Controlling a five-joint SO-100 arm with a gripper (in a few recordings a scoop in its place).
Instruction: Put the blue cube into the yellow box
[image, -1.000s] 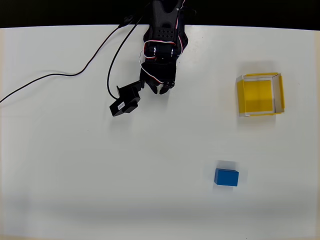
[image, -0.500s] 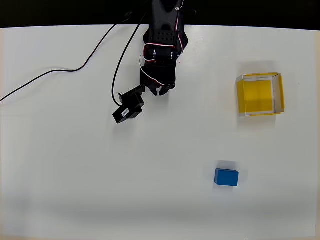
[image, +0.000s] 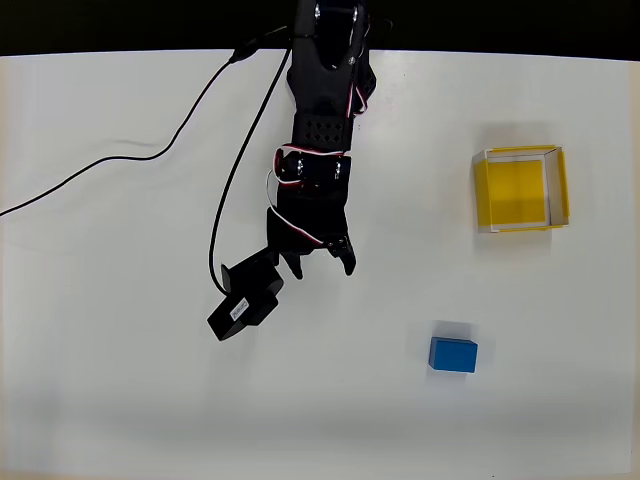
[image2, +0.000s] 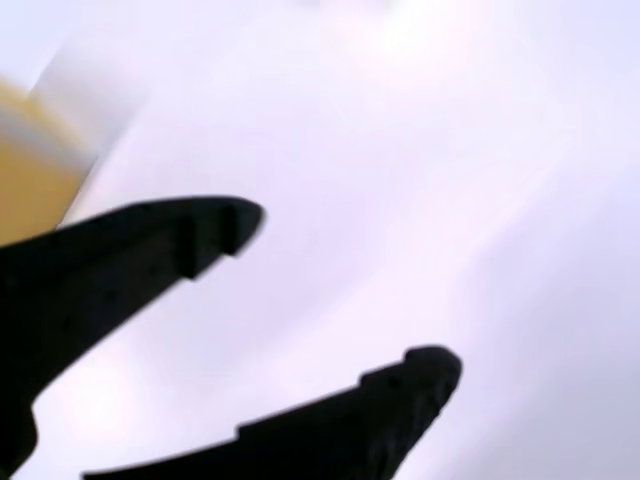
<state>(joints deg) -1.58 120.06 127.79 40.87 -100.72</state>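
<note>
The black two-finger hand (image: 322, 262) hangs over bare white counter (image: 120, 400) near the middle of the overhead view, its fingers spread apart and nothing between them; the wrist view confirms this, with two dark fingertips (image2: 215, 225) standing well apart against blurred pale surface and a smear of yellow at the upper left edge. The open spread makes sense for an approach, since the hand must straddle its target before closing. That target, the small solid bright-blue cube (image: 453, 354), sits flat on the counter toward the lower right of the overhead view, well apart from the hand and untouched. The small square open-topped yellow box with pale whitish rims (image: 558, 188) rests near the right edge, above the cube in the picture and also well apart from it, its mouth facing up so that a cube can be dropped straight in. A black cable (image: 150, 155) trails from the arm across the upper left of the counter, clear of both things. By my reading the task is at the reach stage: the hand needs to travel down and right in the picture to get over the cube, then descend.
</note>
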